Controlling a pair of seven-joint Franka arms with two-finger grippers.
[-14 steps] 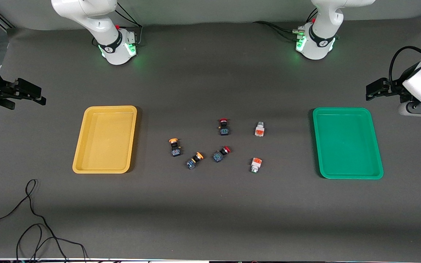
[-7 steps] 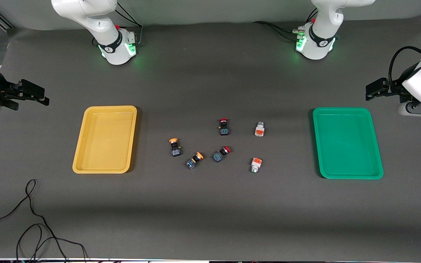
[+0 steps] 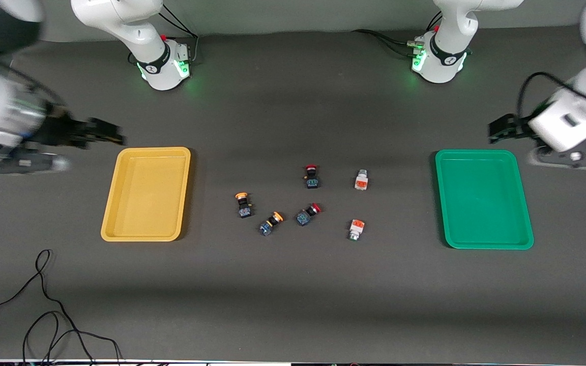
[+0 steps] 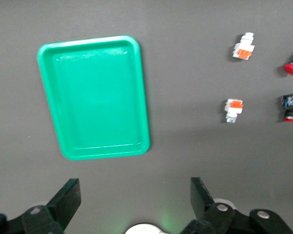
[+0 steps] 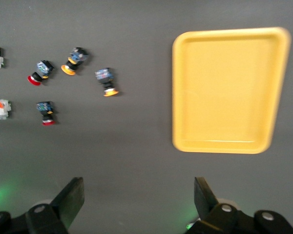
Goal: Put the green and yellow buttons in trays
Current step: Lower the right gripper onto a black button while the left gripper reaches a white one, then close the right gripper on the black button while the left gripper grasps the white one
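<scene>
Buttons lie loose on the tabletop [image 3: 293,295] between the yellow tray [image 3: 111,213] and green tray [image 3: 522,203], well apart from both spread, empty hands: left hand [image 4: 135,199], right hand [image 5: 138,197]. They look light, rigid and prone to rolling; pinch each across its squarish body.

The table [image 3: 293,295] is covered with a dark grey sheet that looks matt and a little like cloth. The yellow tray [image 3: 146,193] and the green tray [image 3: 484,198] are made of smooth plastic with a soft shine. The yellow-capped buttons [image 3: 243,204] are seen with hard plastic caps on dark plastic bodies. The white buttons [image 3: 360,180] look like white plastic with an orange block and a silvery, metal-like end. The red-capped buttons [image 3: 312,176] look like plastic too. The arm bases [image 3: 163,63] are covered in smooth, glossy white shells. A thin black cable [image 3: 44,310], rubbery-looking, lies on the sheet.
</scene>
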